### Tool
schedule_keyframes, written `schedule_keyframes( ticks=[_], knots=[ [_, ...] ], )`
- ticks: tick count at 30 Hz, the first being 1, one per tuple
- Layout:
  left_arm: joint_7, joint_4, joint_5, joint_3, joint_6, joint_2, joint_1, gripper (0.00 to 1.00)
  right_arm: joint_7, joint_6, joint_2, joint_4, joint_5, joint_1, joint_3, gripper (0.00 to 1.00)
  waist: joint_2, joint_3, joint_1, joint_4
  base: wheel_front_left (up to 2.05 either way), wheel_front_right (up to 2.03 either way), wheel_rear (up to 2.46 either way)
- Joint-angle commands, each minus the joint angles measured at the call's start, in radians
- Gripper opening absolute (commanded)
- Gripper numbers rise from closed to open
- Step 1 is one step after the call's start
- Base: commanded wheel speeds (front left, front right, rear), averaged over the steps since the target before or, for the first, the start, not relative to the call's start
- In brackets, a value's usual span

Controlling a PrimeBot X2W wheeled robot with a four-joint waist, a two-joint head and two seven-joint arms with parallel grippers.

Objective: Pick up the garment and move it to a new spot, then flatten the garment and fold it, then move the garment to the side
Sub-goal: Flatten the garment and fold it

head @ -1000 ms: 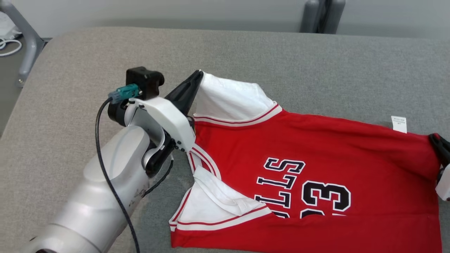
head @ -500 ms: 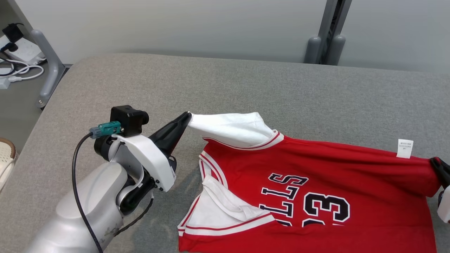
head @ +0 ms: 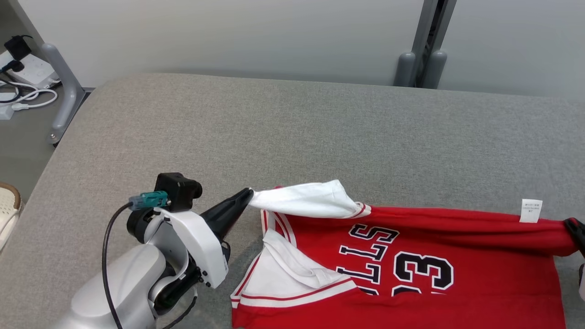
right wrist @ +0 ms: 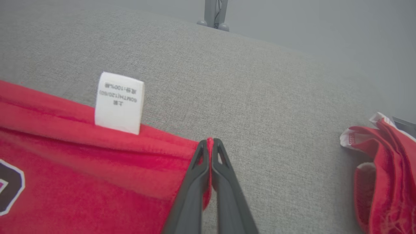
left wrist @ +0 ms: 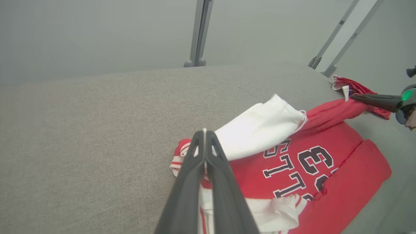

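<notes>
Since a second ago the left gripper [head: 249, 194] has drawn the white sleeve [head: 306, 201] of the red jersey [head: 480, 237] back over its front, toward the black, white-edged "LLS" and "23" [head: 438, 269]. Both grippers are pinched tight on the soft cloth: the left on the sleeve tip left of the 23, the right gripper [right wrist: 211, 141] on the hem corner right of it, beside a white tag [right wrist: 119, 102] printed "100%". The jersey lies on a grey woven tabletop [head: 320, 128], a pale wall [head: 228, 36] beyond the 23.

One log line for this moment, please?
jersey: far edge lifted | left jaws: shut on white sleeve | right jaws: shut on red hem
</notes>
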Motion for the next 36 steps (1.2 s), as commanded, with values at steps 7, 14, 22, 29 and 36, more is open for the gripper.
schedule_keyframes(
  ticks=[7,14,22,29,36],
  knots=[
    [0.059,-0.056,-0.021,-0.029,0.006,0.05,0.06,0.0,0.001,-0.001,-0.025,-0.059,-0.016,0.038,0.03,0.0,0.0,-0.015,0.0,-0.002,0.0,0.0,0.0],
    [0.157,-0.143,-0.051,-0.066,0.02,0.113,0.112,0.0,0.001,-0.001,-0.054,-0.121,-0.031,0.067,0.095,0.0,0.0,-0.033,0.0,0.001,0.0,0.0,0.0],
    [0.246,-0.205,-0.079,-0.097,0.034,0.158,0.145,0.0,0.001,-0.001,-0.106,-0.194,-0.036,0.055,0.205,0.0,0.0,-0.055,0.0,-0.003,0.0,0.0,0.0],
    [0.278,-0.236,-0.097,-0.103,0.044,0.18,0.162,0.0,0.006,-0.001,-0.13,-0.209,-0.019,0.059,0.247,0.0,0.0,-0.072,0.0,-0.006,0.0,0.0,0.0],
    [0.312,-0.243,-0.11,-0.125,0.054,0.178,0.18,0.29,0.071,-0.001,-0.138,-0.231,0.031,0.092,0.253,1.0,0.0,-0.085,0.0,-0.01,0.0,0.0,0.0]
  ],
)
